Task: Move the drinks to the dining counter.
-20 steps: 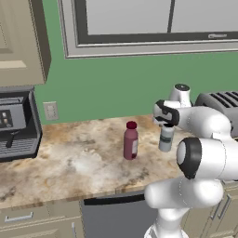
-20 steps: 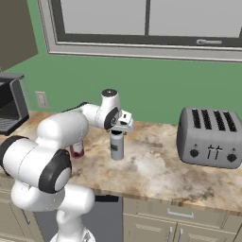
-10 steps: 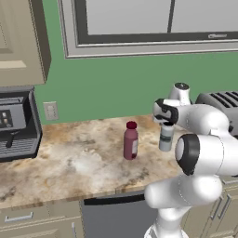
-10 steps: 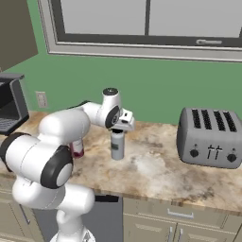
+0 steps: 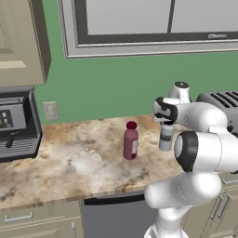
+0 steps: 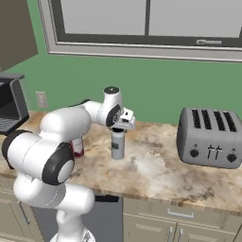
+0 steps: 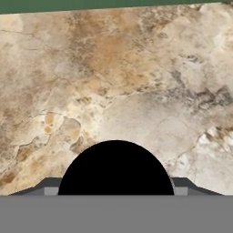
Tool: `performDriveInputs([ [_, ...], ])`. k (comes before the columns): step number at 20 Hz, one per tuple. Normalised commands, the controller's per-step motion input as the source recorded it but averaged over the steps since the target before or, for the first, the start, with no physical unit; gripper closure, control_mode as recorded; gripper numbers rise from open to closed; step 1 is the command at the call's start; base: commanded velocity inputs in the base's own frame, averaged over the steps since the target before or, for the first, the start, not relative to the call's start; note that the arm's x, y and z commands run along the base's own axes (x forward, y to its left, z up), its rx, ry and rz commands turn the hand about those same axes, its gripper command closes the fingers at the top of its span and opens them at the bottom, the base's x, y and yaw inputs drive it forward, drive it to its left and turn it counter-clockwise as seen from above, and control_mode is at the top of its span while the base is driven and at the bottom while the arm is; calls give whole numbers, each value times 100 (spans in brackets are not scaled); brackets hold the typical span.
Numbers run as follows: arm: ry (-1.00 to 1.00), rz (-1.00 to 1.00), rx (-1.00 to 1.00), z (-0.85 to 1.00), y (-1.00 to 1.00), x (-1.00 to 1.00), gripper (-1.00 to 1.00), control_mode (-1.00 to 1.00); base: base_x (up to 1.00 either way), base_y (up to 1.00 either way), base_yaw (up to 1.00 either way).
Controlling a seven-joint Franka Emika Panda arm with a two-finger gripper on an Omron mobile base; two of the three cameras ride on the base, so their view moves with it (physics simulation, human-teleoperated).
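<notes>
Two bottles upright on the marbled counter (image 5: 69,167): dark red bottle (image 5: 130,141) near centre, pale grey bottle (image 6: 117,144) at its 3 o'clock in the left base view, gripper (image 6: 121,126) directly atop its black cap (image 7: 116,168), jaw state cannot be told, toaster (image 6: 210,137) farther right.

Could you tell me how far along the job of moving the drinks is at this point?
Nothing looks delivered yet. Both drinks stand on the marbled counter by the toaster. In hand: the gripper sits right over the grey bottle, whose black cap shows between the jaws in the hand view; whether they have closed is unclear. Left: lifting and carrying it, then the dark red bottle.
</notes>
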Motion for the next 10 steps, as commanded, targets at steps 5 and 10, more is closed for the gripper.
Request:
performDriveInputs([
  [5,0,0,0,0,0,-2,100,-100,0,0,0],
  [10,-11,4,0,30,0,-35,100,-100,0,0,0],
])
